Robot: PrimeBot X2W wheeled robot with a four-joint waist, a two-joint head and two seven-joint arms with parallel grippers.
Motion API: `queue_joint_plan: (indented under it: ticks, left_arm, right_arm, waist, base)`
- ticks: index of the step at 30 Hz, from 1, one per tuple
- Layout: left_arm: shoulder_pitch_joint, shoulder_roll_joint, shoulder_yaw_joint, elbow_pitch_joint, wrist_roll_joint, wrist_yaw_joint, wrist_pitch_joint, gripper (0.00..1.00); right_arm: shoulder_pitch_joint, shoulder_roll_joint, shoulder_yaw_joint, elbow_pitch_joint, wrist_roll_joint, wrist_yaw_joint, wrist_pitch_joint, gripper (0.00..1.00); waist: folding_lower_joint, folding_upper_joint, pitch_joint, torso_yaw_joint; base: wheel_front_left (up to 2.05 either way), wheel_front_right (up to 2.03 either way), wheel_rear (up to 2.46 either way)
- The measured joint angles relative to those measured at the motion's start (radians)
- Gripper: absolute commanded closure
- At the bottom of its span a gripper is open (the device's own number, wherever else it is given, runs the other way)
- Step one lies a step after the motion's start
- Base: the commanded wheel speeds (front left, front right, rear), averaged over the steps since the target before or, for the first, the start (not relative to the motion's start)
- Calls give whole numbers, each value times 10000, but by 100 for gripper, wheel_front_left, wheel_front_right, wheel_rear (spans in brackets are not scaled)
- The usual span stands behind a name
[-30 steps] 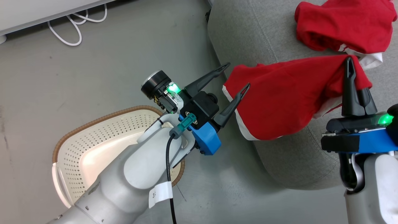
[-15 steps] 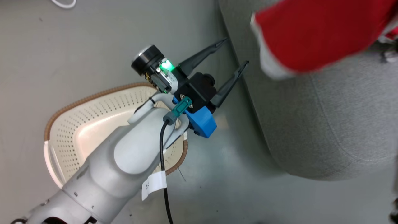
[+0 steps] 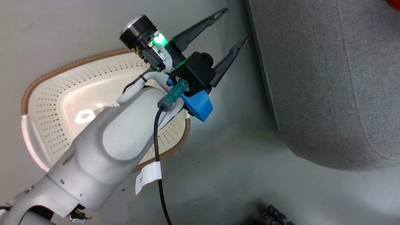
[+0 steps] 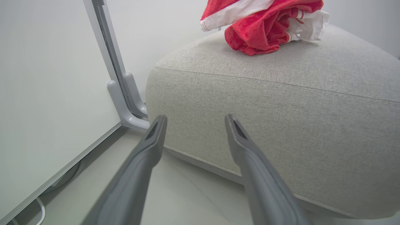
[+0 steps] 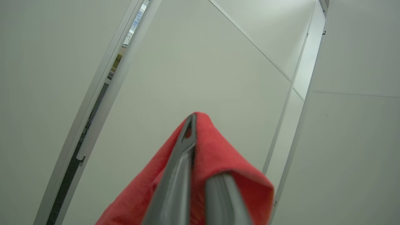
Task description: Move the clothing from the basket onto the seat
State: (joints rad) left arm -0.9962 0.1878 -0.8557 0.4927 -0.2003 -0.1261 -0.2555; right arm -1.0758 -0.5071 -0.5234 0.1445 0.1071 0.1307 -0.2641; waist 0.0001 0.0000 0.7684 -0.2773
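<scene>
White forearm (image 3: 125, 147) carries black cable (image 3: 154, 134), blue bracket (image 3: 198, 104), dark-fingered claw (image 3: 236, 23).

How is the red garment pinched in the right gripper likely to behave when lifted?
Probably floppy: the red garment drapes limply over the shut right gripper. Likely light, since a fingertip pinch holds it. Unlikely to keep shape: another garment lies crumpled on the seat.

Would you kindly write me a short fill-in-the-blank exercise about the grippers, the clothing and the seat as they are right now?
1. The left gripper, above the floor between basket and seat, has its jaws ____.
2. The right gripper is shut on clothing coloured ____.
3. In the left wrist view, a red-and-white bundle rests on the ____, not in the basket.
Missing words: open; red; seat.
</scene>
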Motion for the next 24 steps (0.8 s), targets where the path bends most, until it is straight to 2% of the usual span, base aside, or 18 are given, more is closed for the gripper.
queue_joint_plan:
  ticks: [3,6,15,22,23,24]
  left_arm:
    - [-90,88,-10,-84,10,21,35,0]
    - [-118,105,-59,-176,12,23,79,0]
    - [-234,351,-167,-443,8,33,268,0]
    - [-248,487,-230,-648,-2,107,430,0]
    - [-257,510,-234,-679,-10,109,435,0]
    - [-257,539,-236,-686,-12,115,437,0]
  right_arm:
    - [400,19,-165,853,-69,0,0,100]
    - [890,441,-341,1478,-102,0,0,100]
    - [2125,1776,-38,2658,-466,2,2,100]
    - [2434,2316,173,3333,-343,2,2,100]
    - [2458,2393,128,3285,-330,2,2,19]
    - [2487,2462,44,3137,-314,2,2,0]
  waist:
    - [0,0,213,-99]
    - [0,0,365,-199]
    - [-1,0,729,-338]
    - [-1,0,851,-414]
    - [0,0,845,-425]
    - [-1,0,825,-438]
  base:
    - [0,0,0]
    - [0,0,0]
    - [0,0,0]
    - [0,0,0]
    - [0,0,0]
    - [0,0,0]
